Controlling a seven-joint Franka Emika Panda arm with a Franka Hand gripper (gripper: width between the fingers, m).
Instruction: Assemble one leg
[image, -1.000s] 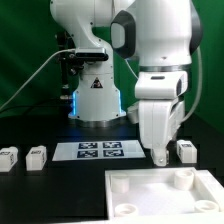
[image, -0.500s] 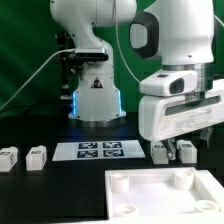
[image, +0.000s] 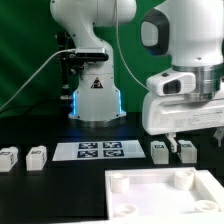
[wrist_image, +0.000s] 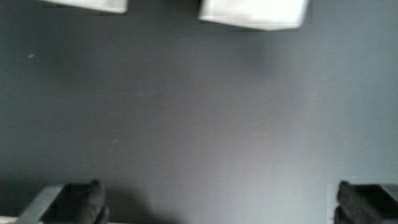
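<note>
Gripper (wrist_image: 217, 205) moved sideways, leg (wrist_image: 254, 12) cut off

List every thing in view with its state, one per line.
Gripper: open, empty, above the table.
Leg at the exterior view's far left: loose on table.
Second leg from that side: loose on table.
Third leg: loose, not held.
Leg at the exterior view's far right: loose, not held.
Panel: flat, no leg fitted.
Marker board: flat on table.

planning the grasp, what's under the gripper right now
Bare dark table under the open gripper; a leg and a second leg lie beyond it. Whatever sits beneath the fingers themselves is covered.
</note>
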